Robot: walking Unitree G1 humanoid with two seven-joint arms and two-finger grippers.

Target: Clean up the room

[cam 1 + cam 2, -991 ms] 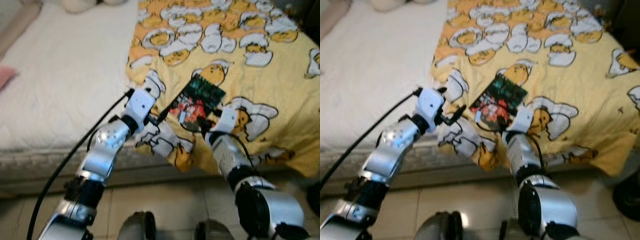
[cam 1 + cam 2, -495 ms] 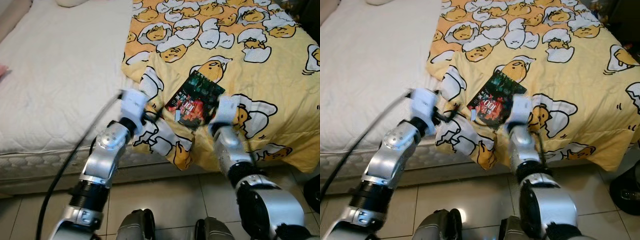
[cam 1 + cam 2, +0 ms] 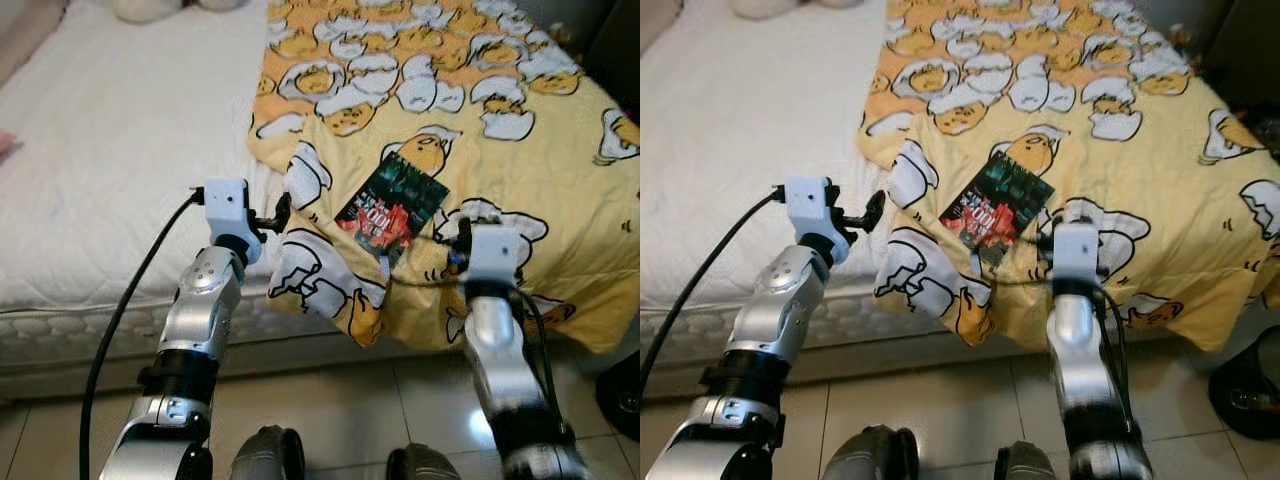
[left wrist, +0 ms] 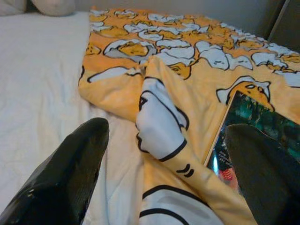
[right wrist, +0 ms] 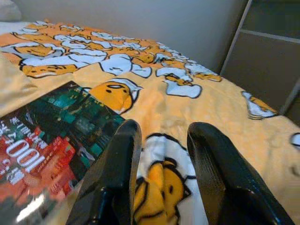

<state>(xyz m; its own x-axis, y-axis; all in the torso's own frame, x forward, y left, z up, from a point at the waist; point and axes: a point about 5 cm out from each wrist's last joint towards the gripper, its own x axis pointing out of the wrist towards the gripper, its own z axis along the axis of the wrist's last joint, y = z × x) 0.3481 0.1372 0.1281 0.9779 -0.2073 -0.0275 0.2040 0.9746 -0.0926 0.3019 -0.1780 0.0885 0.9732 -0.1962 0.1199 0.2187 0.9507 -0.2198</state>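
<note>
A dark glossy magazine with red lettering (image 3: 392, 206) is seen lying flat on the yellow egg-character-print blanket (image 3: 520, 130) near the bed's front edge, with the left hand (image 4: 164, 187) spread wide beside a raised blanket fold and the right hand (image 5: 161, 183) held narrowly parted, empty, just beside the magazine. The slick cover could be pushed along or blanket cloth pinched instead, judged from the soft rumpled fabric underneath. A white quilted mattress (image 3: 110, 150) is bare on the left, a pale tiled floor (image 3: 330, 390) lies below, and a grey wall (image 5: 140, 18) is behind.
</note>
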